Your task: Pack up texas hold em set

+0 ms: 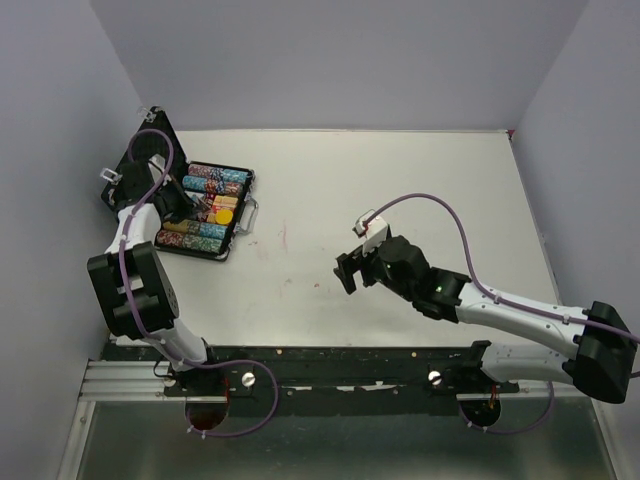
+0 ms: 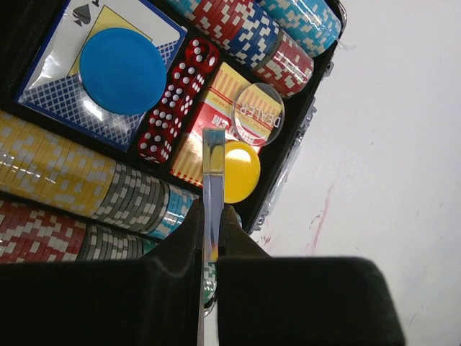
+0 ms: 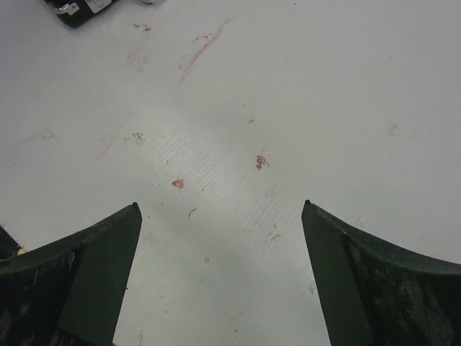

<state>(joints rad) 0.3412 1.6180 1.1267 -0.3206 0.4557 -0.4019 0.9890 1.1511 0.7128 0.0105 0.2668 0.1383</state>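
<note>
While my left gripper is clenched on a thin clear piece held edge-on, I hover it over the open case, just beside the yellow disc, presumably to slot it in. The right gripper hangs splayed over the table, well apart.

Plain pale-grey walls enclose a white desk smudged with faint red marks, a metal rail along its near edge

Robot lab: enclosed white table
</note>
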